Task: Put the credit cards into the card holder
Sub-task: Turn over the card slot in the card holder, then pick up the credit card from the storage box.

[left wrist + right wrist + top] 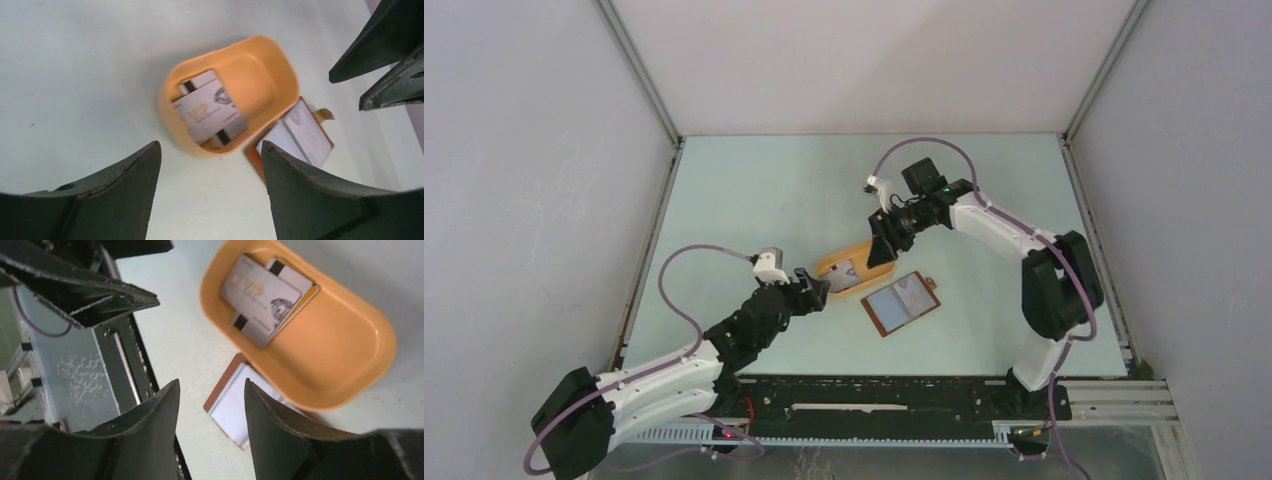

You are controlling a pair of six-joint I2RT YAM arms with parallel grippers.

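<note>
Two grey credit cards (210, 112) lie stacked in an orange oval tray (260, 75), the top one marked VIP (260, 299). The card holder (901, 303) lies open and flat just right of the tray, its pale inner face up and its brown edge showing (220, 390). My left gripper (816, 288) hangs open and empty above the table at the tray's near-left end (210, 150). My right gripper (884, 248) is open and empty above the tray's far-right end, its fingertips (172, 390) over the tray.
The tray (826, 268) sits mid-table with the holder just off its near-right side. The black base rail (874, 400) runs along the near edge. Grey walls enclose the pale green table (764, 190) on three sides.
</note>
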